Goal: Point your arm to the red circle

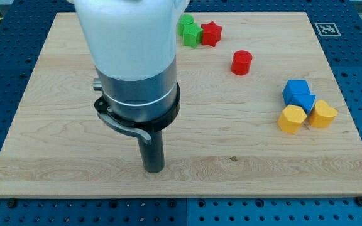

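Note:
The red circle (pixel 242 63), a short red cylinder, stands alone on the wooden board (pixel 55 125) in the upper right part of the view. My tip (pixel 153 168) rests on the board near the view's bottom, left of centre. It is far from the red circle, which lies up and to the right of it. No block touches my tip.
A red star (pixel 211 32) touches a green block (pixel 191 35) at the view's top, with another green block (pixel 185 23) partly hidden behind the arm. At the right, two blue blocks (pixel 299 94) sit against two yellow blocks (pixel 291 118) (pixel 323 114). A marker tag (pixel 326 29) sits at the board's top right corner.

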`<action>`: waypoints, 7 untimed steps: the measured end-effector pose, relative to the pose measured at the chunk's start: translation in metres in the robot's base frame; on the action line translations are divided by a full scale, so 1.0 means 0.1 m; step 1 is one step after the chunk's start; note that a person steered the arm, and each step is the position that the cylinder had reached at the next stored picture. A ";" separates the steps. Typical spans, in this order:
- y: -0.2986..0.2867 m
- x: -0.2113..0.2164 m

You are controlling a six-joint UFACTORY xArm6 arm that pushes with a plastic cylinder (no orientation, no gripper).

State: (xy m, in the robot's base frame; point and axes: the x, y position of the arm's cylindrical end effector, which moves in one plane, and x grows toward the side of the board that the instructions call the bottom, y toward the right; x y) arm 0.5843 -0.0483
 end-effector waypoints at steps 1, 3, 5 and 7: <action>0.08 0.00; 0.20 -0.10; 1.07 -0.74; 1.12 -1.04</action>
State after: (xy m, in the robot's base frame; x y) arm 0.4800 0.0633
